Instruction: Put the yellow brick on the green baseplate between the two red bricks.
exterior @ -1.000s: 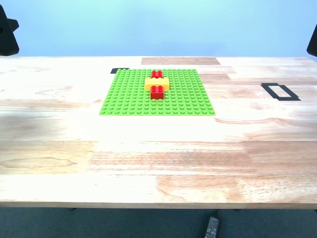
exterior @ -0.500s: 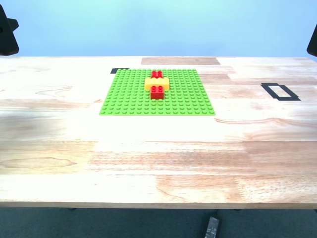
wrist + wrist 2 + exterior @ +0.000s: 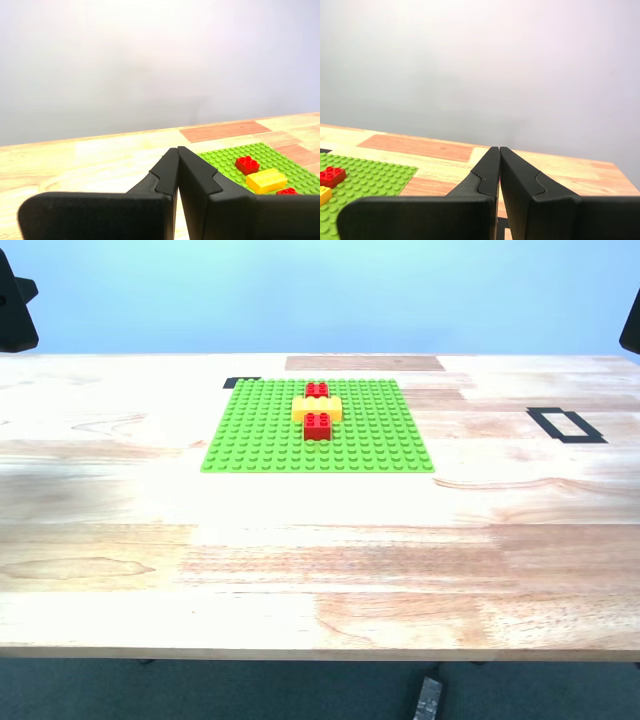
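On the wooden table (image 3: 320, 560), the baseplate (image 3: 260, 435) is lying flat, the yellow brick (image 3: 317, 408) sitting on it between two red bricks (image 3: 317, 390), touching neither. My first gripper (image 3: 177, 149) and second gripper (image 3: 499, 148) are hanging clenched, grasping nothing, well apart from the plate.

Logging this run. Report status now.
My first gripper and my second gripper shut, empty. Oblong yellow plastic brick sits on green studded baseplate between two red bricks. Nothing in the way.

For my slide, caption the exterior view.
Yellow brick seated between two red bricks on the green baseplate, wooden table.
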### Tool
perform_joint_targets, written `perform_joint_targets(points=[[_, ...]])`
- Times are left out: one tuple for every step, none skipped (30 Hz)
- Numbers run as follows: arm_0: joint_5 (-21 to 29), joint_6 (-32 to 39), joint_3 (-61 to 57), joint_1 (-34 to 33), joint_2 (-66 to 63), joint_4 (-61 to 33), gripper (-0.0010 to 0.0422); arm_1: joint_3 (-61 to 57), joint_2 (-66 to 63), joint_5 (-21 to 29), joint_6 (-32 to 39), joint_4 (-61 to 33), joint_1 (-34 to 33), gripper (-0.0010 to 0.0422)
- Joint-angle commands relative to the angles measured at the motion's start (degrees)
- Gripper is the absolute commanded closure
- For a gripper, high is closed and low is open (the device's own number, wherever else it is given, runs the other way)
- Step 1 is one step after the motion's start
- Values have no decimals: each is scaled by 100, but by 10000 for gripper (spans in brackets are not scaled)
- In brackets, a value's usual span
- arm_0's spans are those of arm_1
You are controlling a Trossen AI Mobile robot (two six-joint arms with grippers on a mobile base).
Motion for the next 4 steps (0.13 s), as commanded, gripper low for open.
perform_joint_targets(points=[[0, -2, 4, 2, 0, -2, 412, 2, 2, 0, 2, 0, 2, 413], [0, -2, -2, 2, 0, 7, 413, 2, 2, 0, 0, 0, 2, 413], [0, -2, -2, 2, 0, -2, 412, 2, 2, 0, 2, 0, 2, 413], [0, -2, 2, 2, 0, -4, 412, 2, 2, 0, 2, 0, 2, 413]])
